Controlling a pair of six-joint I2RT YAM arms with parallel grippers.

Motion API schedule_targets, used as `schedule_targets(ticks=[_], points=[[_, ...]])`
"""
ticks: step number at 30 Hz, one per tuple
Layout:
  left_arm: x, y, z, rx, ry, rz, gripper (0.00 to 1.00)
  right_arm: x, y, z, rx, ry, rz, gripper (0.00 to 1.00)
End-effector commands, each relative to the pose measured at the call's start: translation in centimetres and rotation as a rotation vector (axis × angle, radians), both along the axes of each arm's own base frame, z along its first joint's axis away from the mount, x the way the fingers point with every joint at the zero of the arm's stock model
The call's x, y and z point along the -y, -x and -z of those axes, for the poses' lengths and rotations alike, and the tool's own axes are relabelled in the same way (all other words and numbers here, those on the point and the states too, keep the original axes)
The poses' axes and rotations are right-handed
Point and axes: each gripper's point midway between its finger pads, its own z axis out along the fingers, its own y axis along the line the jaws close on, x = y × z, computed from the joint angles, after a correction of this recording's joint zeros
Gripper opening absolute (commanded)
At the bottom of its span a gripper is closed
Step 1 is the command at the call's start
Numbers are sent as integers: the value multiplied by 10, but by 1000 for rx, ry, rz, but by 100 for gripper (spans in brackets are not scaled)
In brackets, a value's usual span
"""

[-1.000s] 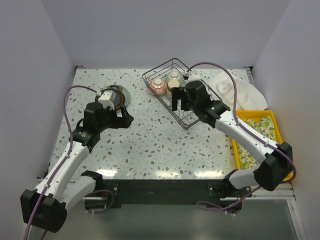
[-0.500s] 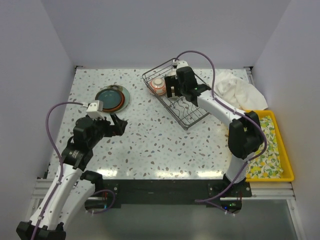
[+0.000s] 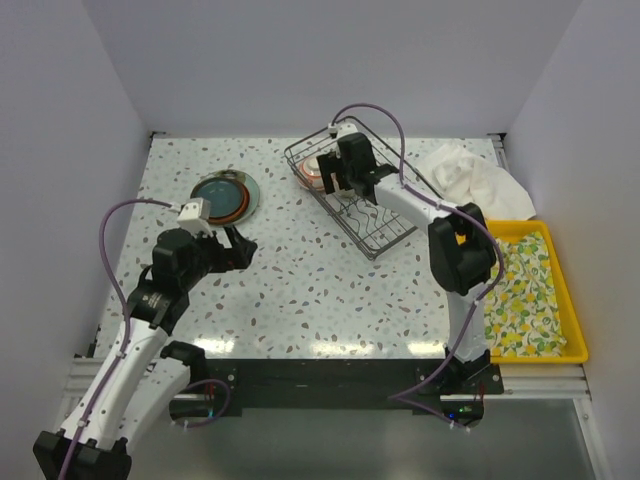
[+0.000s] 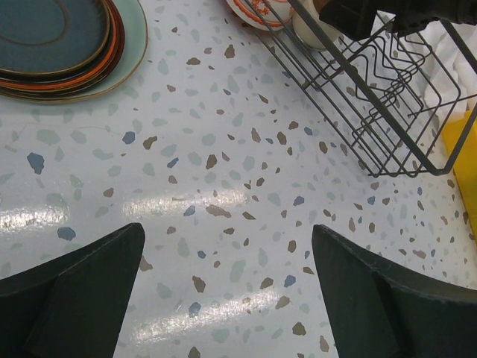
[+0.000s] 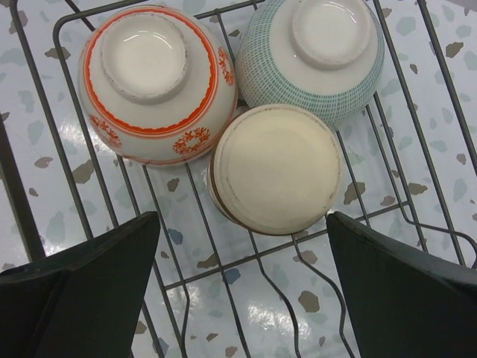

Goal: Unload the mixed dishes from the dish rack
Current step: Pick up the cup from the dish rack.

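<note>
Dark wire dish rack (image 3: 375, 220) sits at one o'clock on the speckled surface (image 3: 300, 290). At its far-left end it holds three upturned pieces: a red-patterned bowl (image 5: 156, 86), a pale green bowl (image 5: 313, 52) and a cream cup (image 5: 274, 168).

The right tool (image 5: 242, 224) hangs above them, jaws spread wide and empty. The cup lies at twelve o'clock from the gap and seems to touch both bowls.

A stack of plates (image 3: 225, 197) rests at ten o'clock on the surface, outside the rack. The left tool (image 3: 240, 252), also wide and empty, hovers at five o'clock from the plates.

The step in hand looks like reaching for the cup. The next move probably calls for lowering to straddle the cup, then closing without nudging the bowls.
</note>
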Motion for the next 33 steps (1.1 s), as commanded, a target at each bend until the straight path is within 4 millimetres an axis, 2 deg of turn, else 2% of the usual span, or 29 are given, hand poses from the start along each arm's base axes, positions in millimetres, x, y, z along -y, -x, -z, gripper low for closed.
schedule_targets(ticks=[1, 10, 26, 30, 33], points=[[6, -5, -26, 89, 12, 39, 100, -4, -27, -22, 95, -7, 17, 98], [6, -2, -17, 78, 8, 43, 100, -1, -44, -3, 91, 0, 50, 98], [11, -5, -12, 64, 13, 61, 100, 1, -56, -2, 98, -87, 66, 85], [12, -5, -11, 57, 18, 66, 100, 2, -55, -5, 94, -100, 57, 69], [13, -5, -11, 56, 26, 68, 100, 2, -50, -18, 107, -110, 51, 58]])
